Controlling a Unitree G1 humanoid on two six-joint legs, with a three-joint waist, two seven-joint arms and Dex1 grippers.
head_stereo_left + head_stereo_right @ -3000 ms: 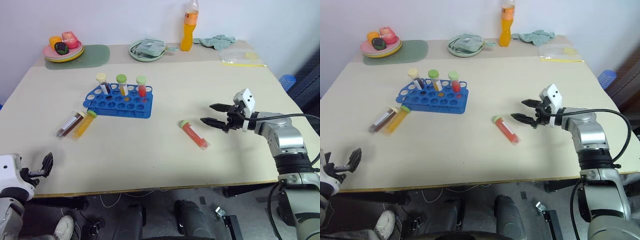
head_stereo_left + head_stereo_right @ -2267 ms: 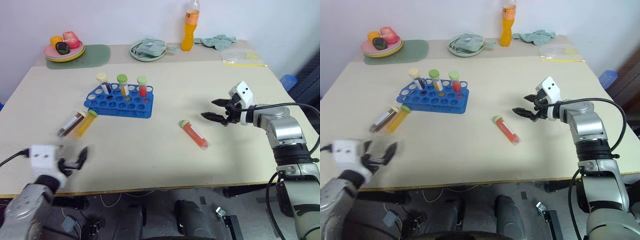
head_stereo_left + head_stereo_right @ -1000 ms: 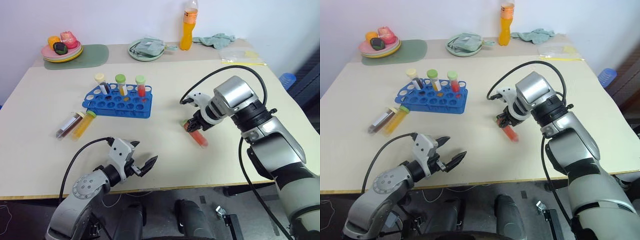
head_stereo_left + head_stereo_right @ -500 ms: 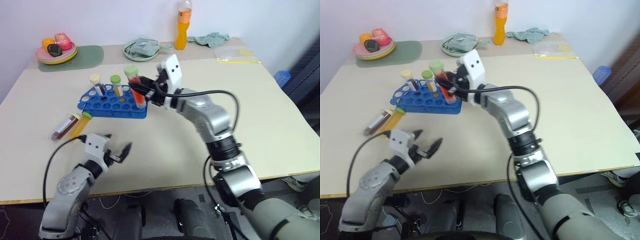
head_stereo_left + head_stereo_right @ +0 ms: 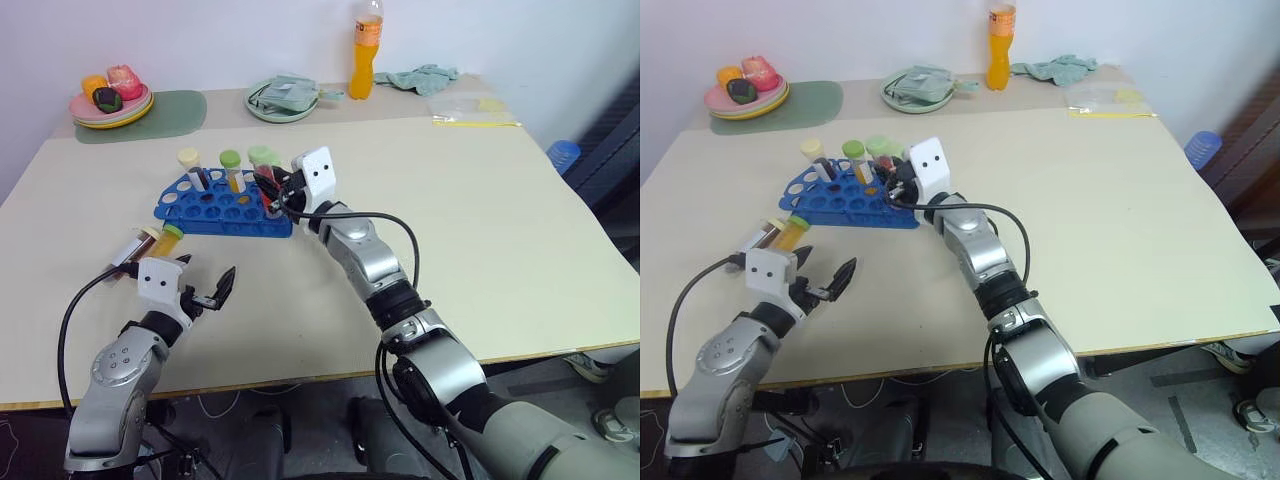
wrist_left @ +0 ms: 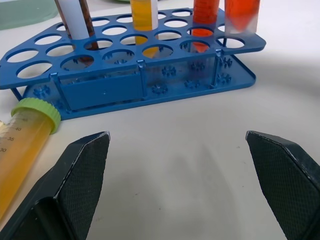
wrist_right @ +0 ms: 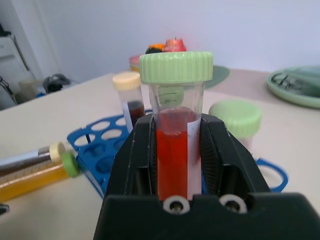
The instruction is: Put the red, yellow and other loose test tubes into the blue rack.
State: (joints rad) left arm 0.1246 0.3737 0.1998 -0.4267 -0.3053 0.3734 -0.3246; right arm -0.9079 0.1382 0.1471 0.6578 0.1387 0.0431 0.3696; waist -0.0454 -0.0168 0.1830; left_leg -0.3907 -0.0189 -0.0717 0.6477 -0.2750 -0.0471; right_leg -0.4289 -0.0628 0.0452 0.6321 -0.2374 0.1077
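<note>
Fingers of the right gripper (image 7: 172, 165) clamp an upright red tube (image 7: 172, 150) over the blue rack (image 5: 215, 212), where three tubes already stand. Left gripper (image 5: 203, 293) hangs wide and empty. Yellow tube (image 6: 22, 145) and brown tube (image 5: 132, 248) lie beside the rack, not yet placed.

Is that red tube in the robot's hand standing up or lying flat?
Upright: the red tube stands cap-up between the right hand fingers.

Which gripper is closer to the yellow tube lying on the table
Left. The left gripper hovers just beside the yellow tube; the right gripper is over the blue rack.
</note>
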